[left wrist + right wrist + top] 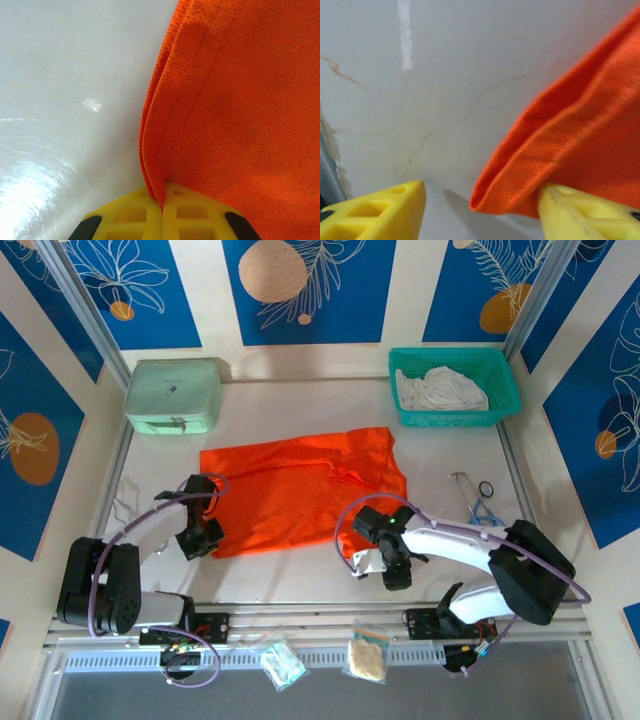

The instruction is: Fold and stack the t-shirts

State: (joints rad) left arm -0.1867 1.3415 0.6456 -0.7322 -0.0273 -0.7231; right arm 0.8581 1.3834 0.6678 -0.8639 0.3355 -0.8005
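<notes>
Mint-green is the hard case at the back left of the counter. The left gripper is clenched on the near left edge of the orange t-shirt, with the hem pinched between its yellow fingers. The shirt lies spread out in the middle of the counter. The right gripper is released at the shirt's near right edge. Its fingers are wide apart, and a fold of orange cloth rests on one of them. At the back right, a white t-shirt lies crumpled in a green basket.
</notes>
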